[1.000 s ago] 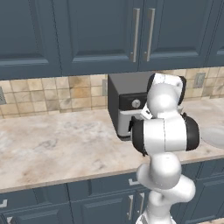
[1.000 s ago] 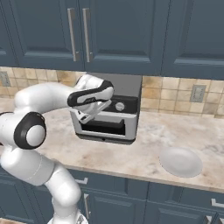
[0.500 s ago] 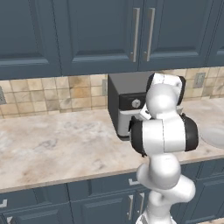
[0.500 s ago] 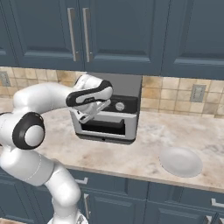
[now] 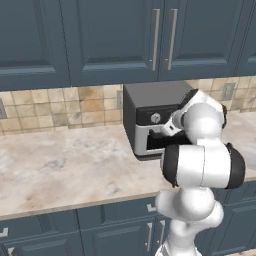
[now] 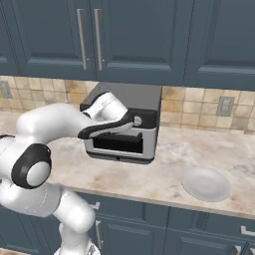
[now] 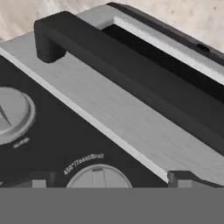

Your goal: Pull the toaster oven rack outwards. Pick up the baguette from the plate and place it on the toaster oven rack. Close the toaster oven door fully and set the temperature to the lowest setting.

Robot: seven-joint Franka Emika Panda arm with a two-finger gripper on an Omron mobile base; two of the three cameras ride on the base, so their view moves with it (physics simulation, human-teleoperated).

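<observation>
The toaster oven point(image 6: 130, 99) stands against the tiled wall, and its light grey door point(image 6: 118, 145) with the dark window is up and closed. In the hand view the door point(image 7: 131, 122) and its black handle point(image 7: 131, 74) lie just past the black control strip. My gripper point(image 7: 107, 180) is at that strip, its fingertips point(image 7: 40, 181) standing either side of a silver knob point(image 7: 98, 176) with gaps to it, so it is open. From the base views the gripper point(image 6: 133, 121) sits at the oven's upper front. The plate point(image 6: 205, 184) is bare. The rack and the baguette are hidden.
A second silver knob point(image 7: 11, 113) sits further along the strip. Blue wall cabinets point(image 6: 124, 35) hang close above the oven. The marble counter point(image 5: 60, 170) runs wide to the oven's left, and my own arm point(image 5: 200, 160) blocks much of the oven front in the left base view.
</observation>
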